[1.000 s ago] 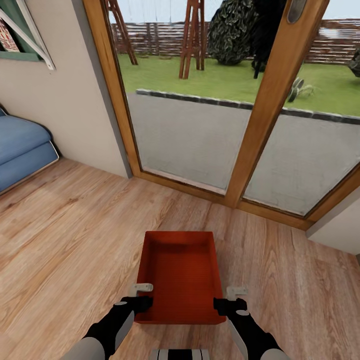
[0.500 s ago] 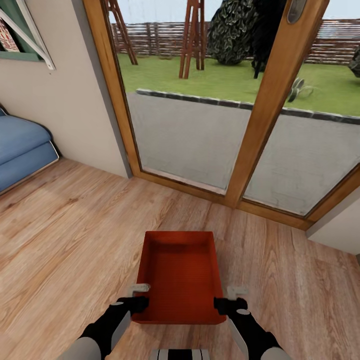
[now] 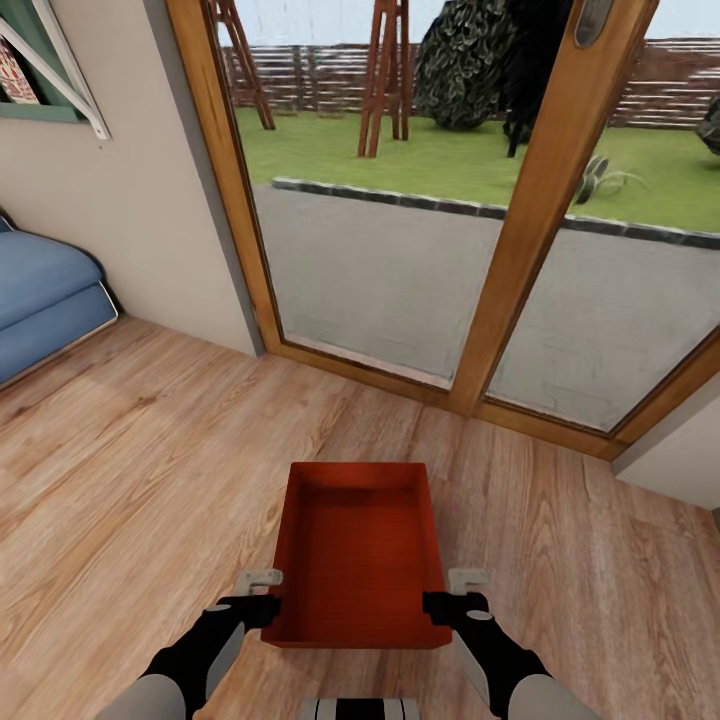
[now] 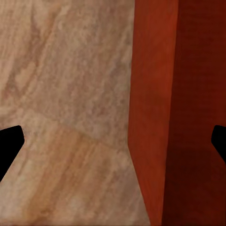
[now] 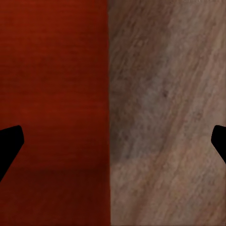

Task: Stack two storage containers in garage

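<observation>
Here, 1 storage container [image 3: 360,555] sits on the plank floor [image 3: 130,470] before the glass doors [image 3: 400,250]. Both your left hand [image 3: 262,597] and right hand [image 3: 452,594] gape open, straddling its near side walls. Judged stiff, light, slick; clamp those rims.

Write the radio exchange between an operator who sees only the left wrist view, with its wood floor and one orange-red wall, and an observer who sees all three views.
Operator: I see one red wall between my claw tips. Where is the other arm?
Observer: The right claw is open astride the opposite side wall of the same container, near the end closest to the robot.
Operator: What is ahead of the bin?
Observer: Wood-framed glass doors, past a strip of wood floor, with a paved strip and a lawn outside.
</observation>
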